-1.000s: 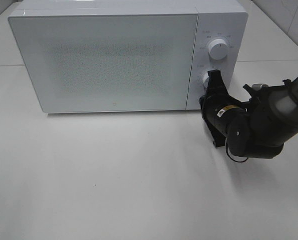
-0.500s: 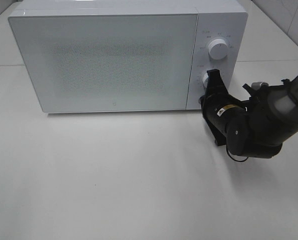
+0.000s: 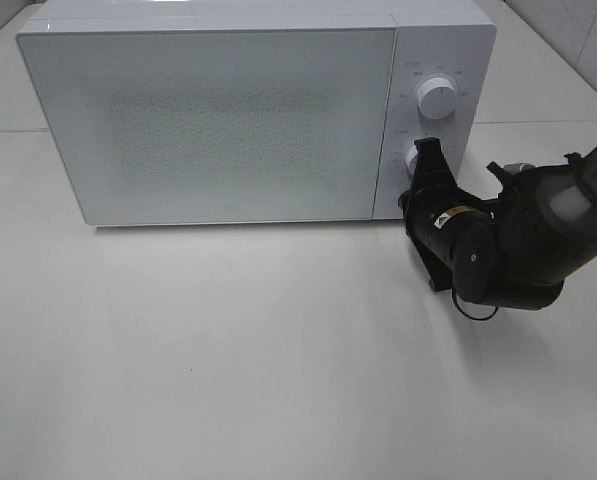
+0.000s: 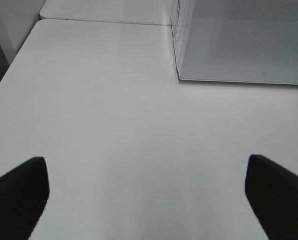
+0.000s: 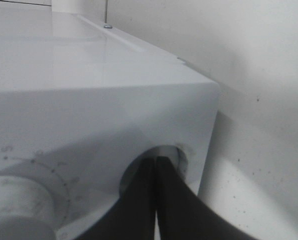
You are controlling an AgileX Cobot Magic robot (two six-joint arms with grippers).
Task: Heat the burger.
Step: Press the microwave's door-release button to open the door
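I'm seeing the right gripper (image 3: 425,150) with its two dark fingers pressed flat together, nothing between them. Their tips are lying right at the lower knob (image 3: 411,159) on the control panel of the microwave (image 3: 218,120). From the wrist camera the closed tips are covering most of that knob, so I cannot tell whether they are touching it or only hovering in front of it. The upper knob (image 3: 436,97) is sitting just above, clear of the gripper, its dial marks too small to read. The right arm (image 3: 523,245) is reaching in low from the right edge of the high view, and its bulk is hiding the table (image 3: 228,350) beneath it and the microwave's lower right corner.

The left gripper (image 4: 149,200) is hanging wide open over bare tabletop — only its two black fingertips (image 4: 16,195) are showing at the edges of its own camera, holding nothing. It is well apart from the microwave, whose front corner is cutting into that view. The high camera is not showing this gripper at all.

The microwave door (image 3: 213,125) is standing shut, and its speckled, frosted panel is letting nothing through. The burger is showing in none of my views — I cannot tell where it is.
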